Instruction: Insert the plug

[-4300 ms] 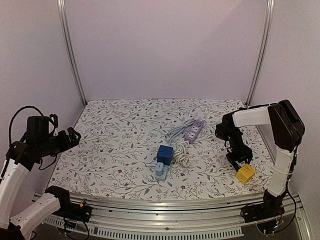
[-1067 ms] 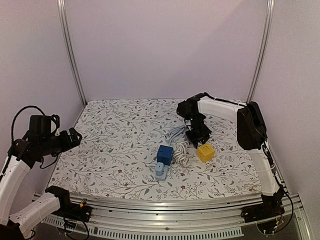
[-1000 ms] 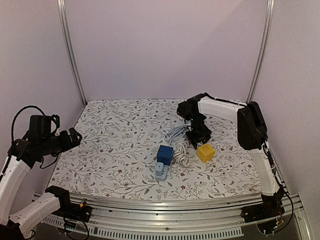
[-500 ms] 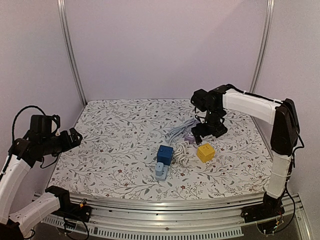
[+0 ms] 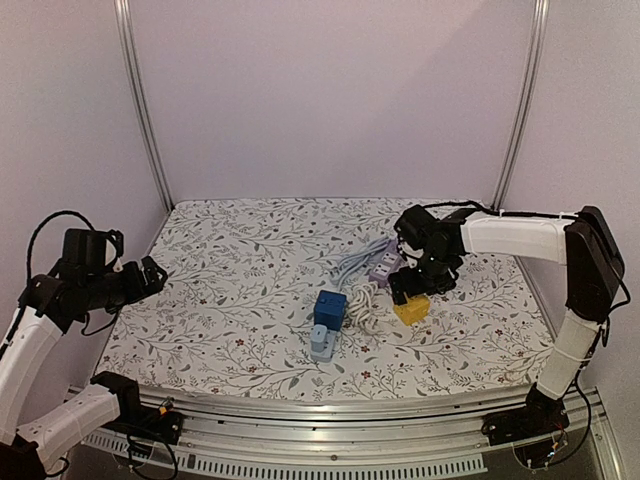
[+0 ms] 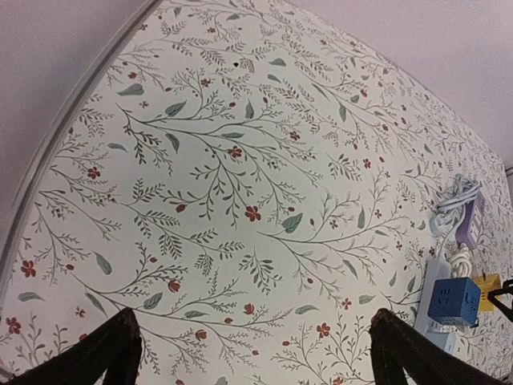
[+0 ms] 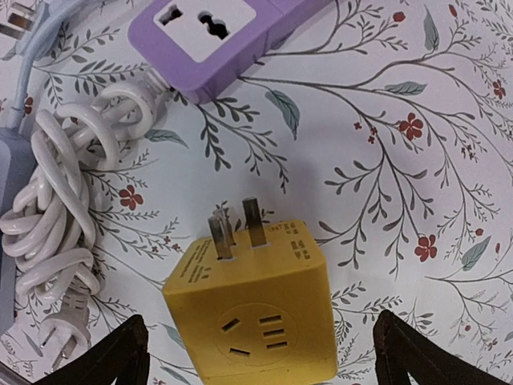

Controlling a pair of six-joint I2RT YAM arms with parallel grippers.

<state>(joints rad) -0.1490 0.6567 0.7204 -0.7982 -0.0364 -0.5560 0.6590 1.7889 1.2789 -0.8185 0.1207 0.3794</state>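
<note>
Top view: right fingers (image 5: 407,291) spread wide just above yellow plug (image 5: 412,311), gripping nothing; left fingers (image 5: 150,275) wide, well apart. Left wrist: mostly worktop (image 6: 240,160) ahead of the fingers. Right wrist: plug between the fingers, prongs toward purple socket strip (image 7: 216,32). Could tip under an off-centre pinch, or snag white cord (image 7: 56,200) beside.

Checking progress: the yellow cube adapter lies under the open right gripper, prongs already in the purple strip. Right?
Not plugged in: the right wrist view shows the yellow cube adapter under the open right gripper, prongs bare and clear of the purple strip.
</note>
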